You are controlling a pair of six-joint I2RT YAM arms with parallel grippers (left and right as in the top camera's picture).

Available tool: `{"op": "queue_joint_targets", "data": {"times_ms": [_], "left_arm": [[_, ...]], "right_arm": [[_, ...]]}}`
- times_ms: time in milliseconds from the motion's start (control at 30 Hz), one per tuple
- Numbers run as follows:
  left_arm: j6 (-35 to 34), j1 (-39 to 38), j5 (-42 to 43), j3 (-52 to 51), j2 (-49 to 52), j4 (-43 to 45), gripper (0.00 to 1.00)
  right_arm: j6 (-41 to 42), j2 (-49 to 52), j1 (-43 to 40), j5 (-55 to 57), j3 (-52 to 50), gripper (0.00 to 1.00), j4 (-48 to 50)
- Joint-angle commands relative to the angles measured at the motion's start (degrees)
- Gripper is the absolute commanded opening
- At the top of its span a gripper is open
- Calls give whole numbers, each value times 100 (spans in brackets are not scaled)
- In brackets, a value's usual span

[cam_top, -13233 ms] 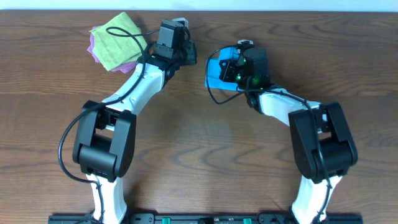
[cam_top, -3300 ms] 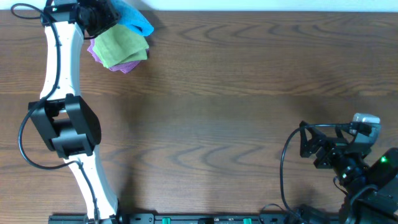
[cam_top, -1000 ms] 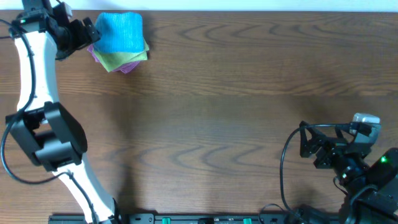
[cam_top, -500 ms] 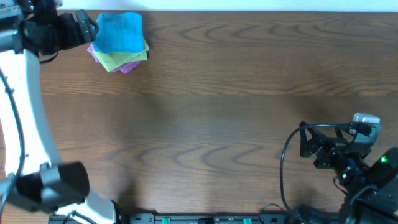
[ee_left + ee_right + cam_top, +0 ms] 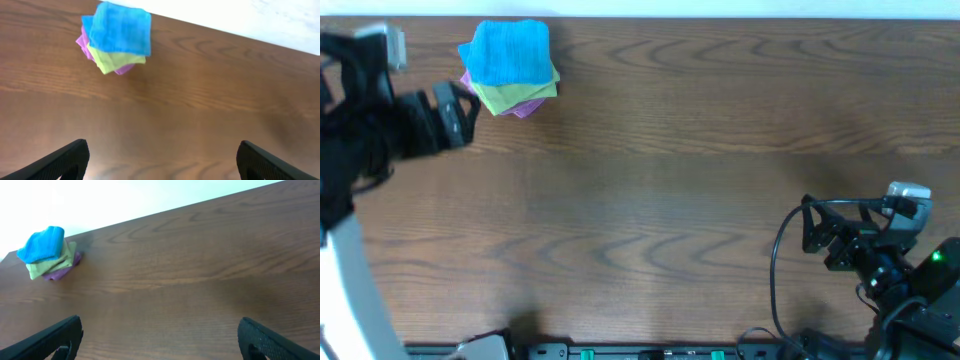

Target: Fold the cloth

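The sky-blue cloth [image 5: 509, 52] lies folded on top of a pile at the table's far left, and shows in the left wrist view [image 5: 122, 29] and small in the right wrist view [image 5: 43, 244]. My left gripper [image 5: 455, 108] hangs open just left of and below the pile, apart from it; in its own view the left gripper [image 5: 161, 154] has only bare wood between its fingers. My right gripper [image 5: 812, 232] rests open at the near right, far from the cloth. Seen from its wrist, the right gripper [image 5: 161, 332] is empty.
Under the blue cloth lie a yellow-green folded cloth [image 5: 517, 93] and a purple one [image 5: 525, 107]. The table's far edge [image 5: 720, 19] runs just behind the pile. The right arm's cable [image 5: 782, 250] loops over the wood near the front.
My left arm has swung back from the pile toward the near left, its gripper now lower in the overhead view. The blue cloth now lies on the pile. The right arm has moved to the near right.
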Motion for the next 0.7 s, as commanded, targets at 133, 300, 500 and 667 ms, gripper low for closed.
{"op": "queue_joint_targets", "data": {"times_ms": [133,300,500,667], "left_arm": [[271,9,-142,-17,-826,-229,95],[817,9,-131,-17,-1423,-496,95],[957,9,-319,-315,-2046,-275,95],[984,-11,-299,-1390,-2730,603,95]], "right_arm": [[72,-24,-48,22,-11,99,7],[72,-24,-48,22,-11,99,9],[72,-24,-48,22,-11,99,9],[72,-24,-48,22,-11,99,9]]}}
